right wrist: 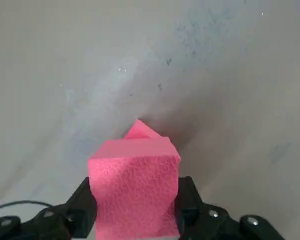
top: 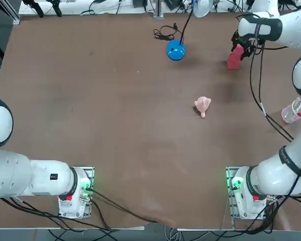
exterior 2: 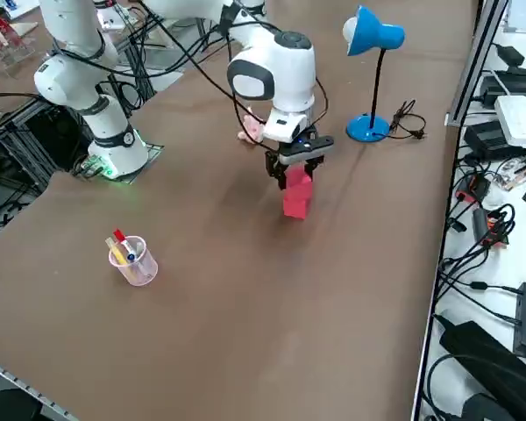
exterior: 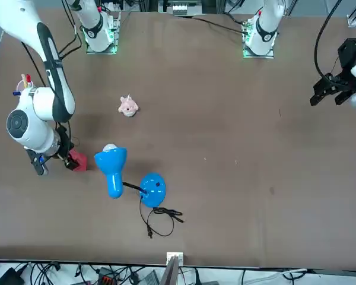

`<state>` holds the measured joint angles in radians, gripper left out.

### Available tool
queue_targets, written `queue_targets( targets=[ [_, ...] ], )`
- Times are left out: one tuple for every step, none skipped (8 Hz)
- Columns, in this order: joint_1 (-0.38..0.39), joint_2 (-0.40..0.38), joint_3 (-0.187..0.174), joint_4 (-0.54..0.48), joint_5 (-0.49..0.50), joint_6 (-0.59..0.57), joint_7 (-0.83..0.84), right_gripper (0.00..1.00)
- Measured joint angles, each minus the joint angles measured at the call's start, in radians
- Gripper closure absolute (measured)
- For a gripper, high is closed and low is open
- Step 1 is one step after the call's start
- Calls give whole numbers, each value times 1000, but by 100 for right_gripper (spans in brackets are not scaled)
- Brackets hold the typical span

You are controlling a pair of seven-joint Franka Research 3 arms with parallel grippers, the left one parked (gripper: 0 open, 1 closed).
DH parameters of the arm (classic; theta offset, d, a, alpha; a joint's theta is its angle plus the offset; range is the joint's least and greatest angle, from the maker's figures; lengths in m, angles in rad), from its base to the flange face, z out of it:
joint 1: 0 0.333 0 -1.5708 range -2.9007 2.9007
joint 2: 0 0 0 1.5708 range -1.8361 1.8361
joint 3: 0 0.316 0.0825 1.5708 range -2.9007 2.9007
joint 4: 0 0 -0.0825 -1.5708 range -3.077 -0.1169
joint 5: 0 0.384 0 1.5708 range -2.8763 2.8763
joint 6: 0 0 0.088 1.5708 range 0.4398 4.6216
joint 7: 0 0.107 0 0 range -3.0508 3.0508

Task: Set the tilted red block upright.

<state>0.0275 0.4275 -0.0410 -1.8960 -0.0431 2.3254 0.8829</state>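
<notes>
The red block (exterior 2: 297,196) stands on the brown table (exterior 2: 245,307) toward the far right corner from the robot, its upper end hidden behind the right gripper (exterior 2: 296,167) in the side view, so only its lower part and base show there. Seen from overhead the block (top: 235,58) is partly covered by the wrist above it, and from the front it (exterior: 77,160) peeks out as a small red corner beside the arm's white housing. Its long axis runs nearly vertical, with a slight lean visible from the side; whether the base sits flat on the table cannot be told. In the wrist view the block (right wrist: 134,187) fills the space between the two dark fingers (right wrist: 85,207), which press on its opposite faces, so the gripper (right wrist: 135,215) is closed on it. Farther out, a blue desk lamp (exterior 2: 373,53) stands near the far edge, its round base (top: 175,50) left of the block in the top view. A pale pink lumpy object (top: 202,105) lies nearer the table's middle, and a clear cup of pens (exterior 2: 133,259) sits well apart toward the right edge.
</notes>
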Motion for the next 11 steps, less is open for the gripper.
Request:
queue_targets(
  targets=[
    [-1,-9,-2,3,0,-3,-24,24],
    [-1,-29,-3,5,-1,-27,-82,28],
    [-1,-56,-2,6,0,-65,-162,28],
    [1,-80,1,6,0,-96,-236,28],
    [7,-94,7,5,0,-118,-306,28],
    [24,-98,12,3,0,-122,-370,28],
    [38,-97,13,0,-1,-122,-445,28],
    [39,-95,13,-1,-1,-122,-543,28],
    [32,-91,9,-2,-1,-118,-643,28],
    [21,-82,5,-2,-1,-106,-719,28],
    [12,-70,3,-2,-1,-90,-773,28]
  ],
)
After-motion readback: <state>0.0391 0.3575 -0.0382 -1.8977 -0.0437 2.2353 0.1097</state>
